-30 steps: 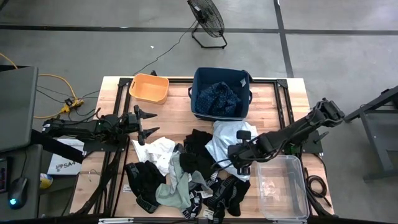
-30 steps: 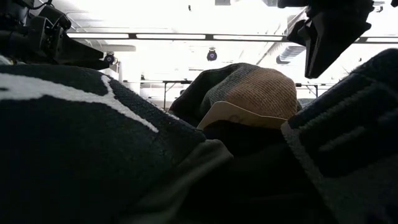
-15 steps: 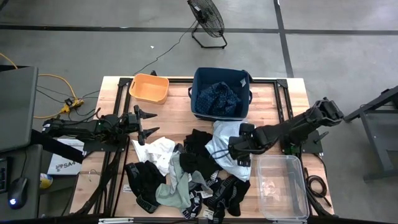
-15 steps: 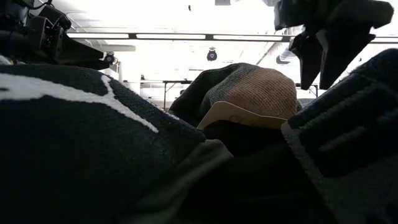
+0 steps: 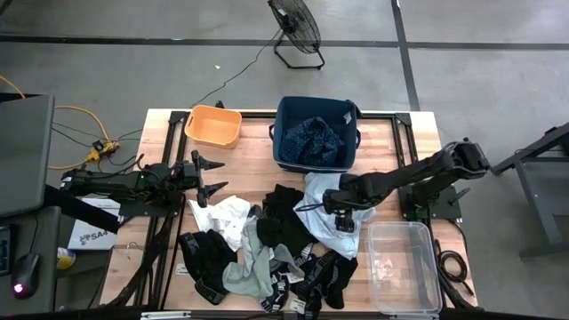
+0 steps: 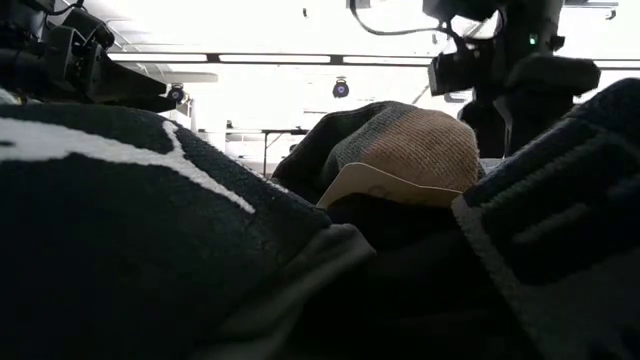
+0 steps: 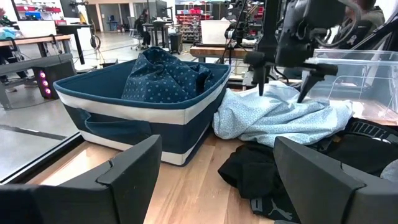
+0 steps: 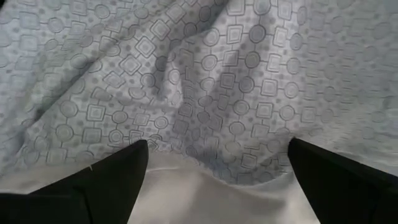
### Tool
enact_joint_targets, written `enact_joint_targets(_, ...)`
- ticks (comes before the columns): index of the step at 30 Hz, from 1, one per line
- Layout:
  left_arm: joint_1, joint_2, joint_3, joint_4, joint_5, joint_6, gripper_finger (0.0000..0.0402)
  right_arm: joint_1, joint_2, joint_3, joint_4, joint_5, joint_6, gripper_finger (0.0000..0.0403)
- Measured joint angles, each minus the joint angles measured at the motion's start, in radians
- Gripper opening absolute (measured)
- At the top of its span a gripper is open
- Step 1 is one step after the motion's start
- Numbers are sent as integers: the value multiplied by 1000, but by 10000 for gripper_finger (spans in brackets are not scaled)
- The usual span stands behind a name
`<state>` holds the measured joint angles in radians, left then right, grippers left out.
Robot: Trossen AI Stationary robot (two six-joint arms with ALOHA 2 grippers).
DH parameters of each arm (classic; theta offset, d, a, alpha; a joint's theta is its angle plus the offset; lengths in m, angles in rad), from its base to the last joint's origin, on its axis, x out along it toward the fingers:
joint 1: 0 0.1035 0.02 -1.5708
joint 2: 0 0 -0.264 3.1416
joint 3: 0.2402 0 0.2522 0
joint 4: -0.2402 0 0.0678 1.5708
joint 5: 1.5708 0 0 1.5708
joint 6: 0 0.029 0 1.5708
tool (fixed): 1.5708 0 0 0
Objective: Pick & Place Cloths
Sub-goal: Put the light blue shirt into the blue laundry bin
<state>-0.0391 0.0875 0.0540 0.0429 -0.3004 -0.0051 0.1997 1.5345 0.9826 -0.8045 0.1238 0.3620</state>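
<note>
Now the right hand (image 5: 340, 211), fingers spread wide and empty, is poised over the pale blue-white shirt (image 5: 322, 203), lined up for pinching; the left hand (image 5: 210, 176) is held open near the bench (image 5: 382, 142) edge.

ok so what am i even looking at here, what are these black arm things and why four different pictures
They are two robot arms at a wooden table, each ending in a two-finger gripper. One camera looks straight down, one sits at table height buried among the clothes, and one rides on each wrist.

The left gripper waits open at the table's left side, holding nothing. The right gripper is open, fingers pointing down over a pale blue shirt; its wrist camera shows that patterned cloth close up between the fingers, not gripped.

In front lies a heap of black pieces, grey-green socks and white pieces. A navy bin already holds a dark-blue shirt. An orange tub and a clear tub stand nearby.
</note>
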Motion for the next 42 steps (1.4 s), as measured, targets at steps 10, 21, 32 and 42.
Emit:
enact_joint_targets(10, 0, 0, 0, 0, 0, 0, 305, 0, 0, -152, 253, 15, 35, 380)
enact_joint_targets(21, 0, 0, 0, 0, 0, 0, 305, -15, -1, -216, 288, 62, 123, 346)
enact_joint_targets(32, 0, 0, 0, -1, 0, 0, 305, -33, 40, -214, 283, -10, 175, 130)
enact_joint_targets(42, 0, 0, 0, 0, 0, 0, 305, -27, -28, -173, 249, -91, 291, 41)
